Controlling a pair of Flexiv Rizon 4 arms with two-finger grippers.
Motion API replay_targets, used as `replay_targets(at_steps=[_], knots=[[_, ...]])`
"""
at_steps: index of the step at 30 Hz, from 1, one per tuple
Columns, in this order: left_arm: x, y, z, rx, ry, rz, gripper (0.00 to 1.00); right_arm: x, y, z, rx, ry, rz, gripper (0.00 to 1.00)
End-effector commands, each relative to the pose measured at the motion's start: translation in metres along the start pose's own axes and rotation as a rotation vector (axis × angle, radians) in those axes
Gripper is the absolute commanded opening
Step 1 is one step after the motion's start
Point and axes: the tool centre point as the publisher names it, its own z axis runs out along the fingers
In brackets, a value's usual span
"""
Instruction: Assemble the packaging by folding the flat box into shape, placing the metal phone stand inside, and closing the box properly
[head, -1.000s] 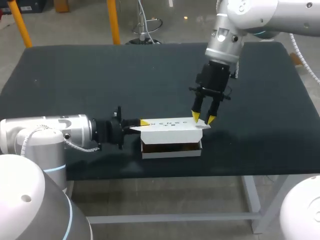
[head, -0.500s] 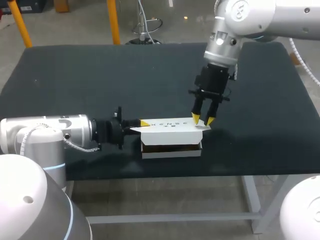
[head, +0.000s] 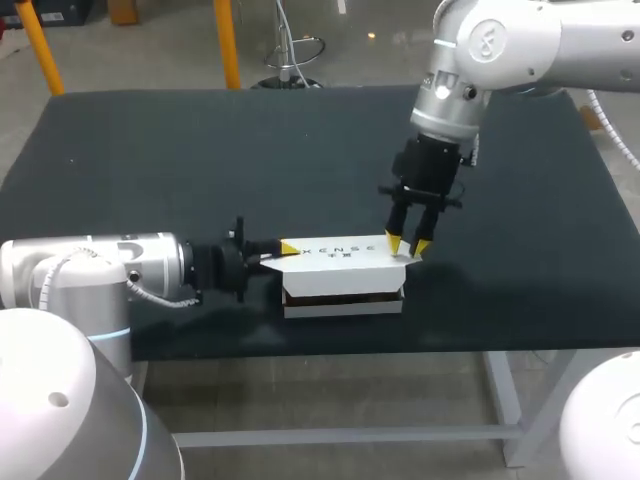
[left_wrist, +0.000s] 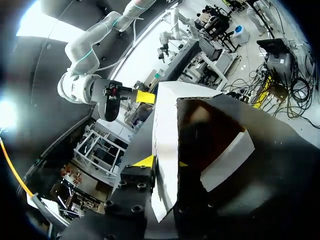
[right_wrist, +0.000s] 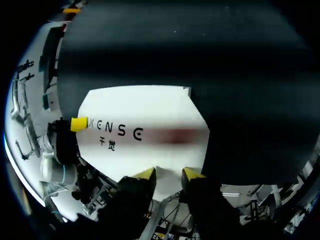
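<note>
Nearly closed: box (head: 345, 300) formed; left end effector (head: 286, 247) pinches its lid (head: 340, 256); right end effector (head: 407, 243), slightly parted and empty, above it; tucking remains.

Box (left_wrist: 200, 140) interior dim, contents perhaps hidden.

- The head camera sits high behind the robot, well above the box (head: 343, 270), and looks down over its near long side and the whole table (head: 120, 150).
- The left wrist camera is close against the box's left end, facing along its length.
- The right wrist camera hangs just above the box's right end, facing down on the lid (right_wrist: 142, 117).
- All three views share the box.
</note>
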Motion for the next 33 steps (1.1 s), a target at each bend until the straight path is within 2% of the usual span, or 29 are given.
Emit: replay_targets(at_steps=[1,3,9,11,18,21,24,27,28,29,33], knots=[[0.003,-0.003,-0.004,-0.004,-0.013,0.006,0.21,0.0,-0.002,0.002,-0.008,-0.002,0.002,0.38],[0.003,-0.004,-0.005,-0.005,-0.018,0.008,0.27,0.0,-0.002,0.002,-0.01,-0.001,0.004,0.38],[0.0,-0.008,-0.011,-0.011,-0.035,0.017,0.34,-0.001,-0.002,0.003,-0.017,0.001,0.006,0.38],[0.0,-0.009,-0.014,-0.014,-0.043,0.021,0.39,-0.002,-0.002,0.003,-0.018,0.002,0.007,0.38],[-0.001,-0.015,-0.034,-0.042,-0.053,0.027,0.41,-0.002,-0.001,0.004,-0.021,0.005,0.01,0.38],[0.0,-0.019,-0.048,-0.065,-0.032,0.02,0.41,-0.002,-0.001,0.005,-0.024,0.007,0.012,0.38],[-0.001,-0.024,-0.064,-0.101,0.006,0.013,0.48,-0.002,-0.001,0.006,-0.027,0.01,0.012,0.38],[-0.001,-0.028,-0.078,-0.111,0.073,-0.001,0.5,-0.001,-0.001,0.006,-0.029,0.011,0.011,0.38],[-0.002,-0.029,-0.084,-0.117,0.093,-0.002,0.64,-0.001,-0.001,0.006,-0.03,0.011,0.011,0.38],[-0.003,-0.03,-0.088,-0.121,0.113,-0.009,0.73,-0.001,-0.001,0.006,-0.031,0.012,0.011,0.38],[-0.008,-0.032,-0.1,-0.147,0.196,-0.044,0.76,-0.001,-0.001,0.007,-0.035,0.013,0.01,0.38]])
